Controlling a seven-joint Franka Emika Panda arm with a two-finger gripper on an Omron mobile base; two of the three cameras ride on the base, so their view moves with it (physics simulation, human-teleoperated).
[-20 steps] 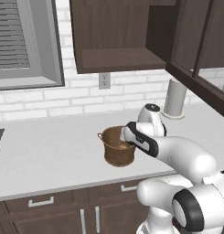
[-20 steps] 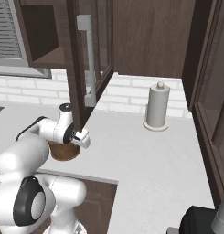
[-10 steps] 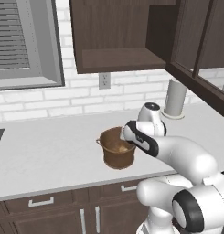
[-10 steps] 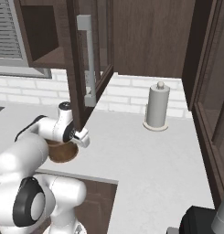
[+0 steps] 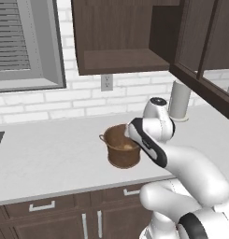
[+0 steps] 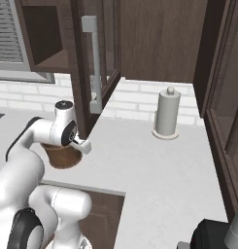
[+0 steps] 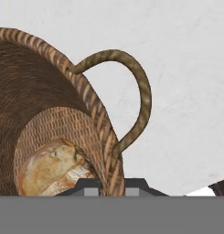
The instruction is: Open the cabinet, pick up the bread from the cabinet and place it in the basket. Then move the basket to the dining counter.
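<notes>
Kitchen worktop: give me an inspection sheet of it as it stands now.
Surface: pale worktop, basket standing on it.
Job's things: bread lies in the basket; cabinet open, its shelf bare, door swung out.
Clutter: paper-towel roll upright on its holder by the wall.
Grippers: gripper at the basket's rim, one finger either side of the wall, beside a loop handle, shut on it.
Cables: nothing seen.
Surroundings: white brick wall, outlet, window blind, drawers below.

No legible text or labels anywhere
</notes>
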